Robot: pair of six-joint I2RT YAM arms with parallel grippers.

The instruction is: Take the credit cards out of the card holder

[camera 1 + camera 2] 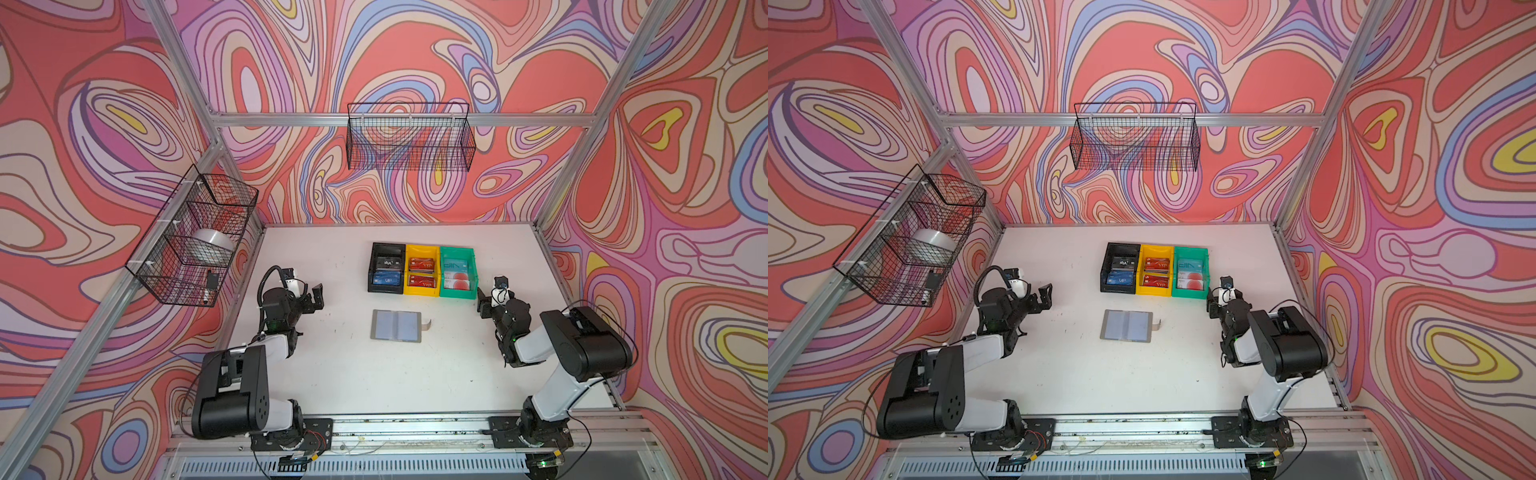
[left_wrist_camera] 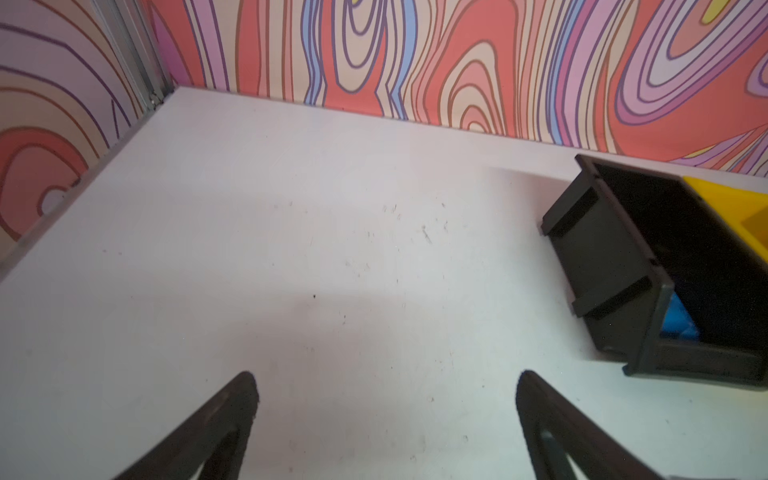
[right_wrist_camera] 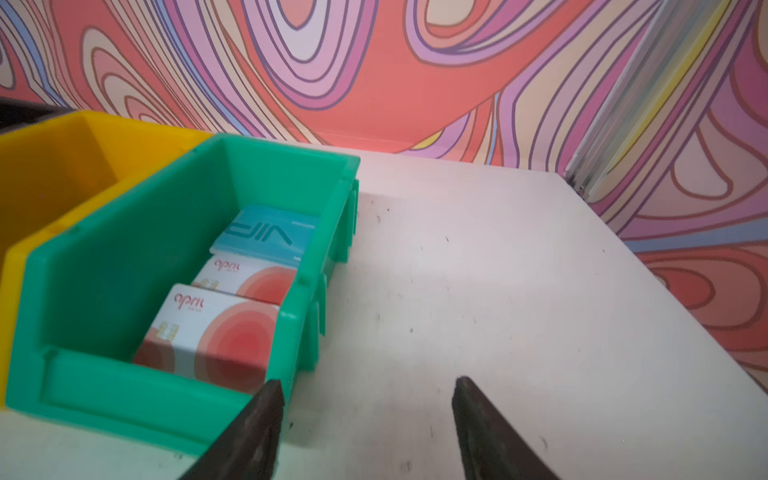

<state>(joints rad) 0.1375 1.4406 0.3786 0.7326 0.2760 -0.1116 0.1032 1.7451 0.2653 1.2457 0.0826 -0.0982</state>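
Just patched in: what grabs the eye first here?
The loud swirled red-and-purple walls, then the black bin, yellow bin and green bin in a row at the table's back, each holding credit cards. In front of them the grey card holder lies open, between the open left gripper and right gripper.

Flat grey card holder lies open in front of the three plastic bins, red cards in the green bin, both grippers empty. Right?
No: the red cards sit in the yellow plastic bin, seen in both top views. The green plastic bin holds a light blue card and white red-circled cards. Rest stands.
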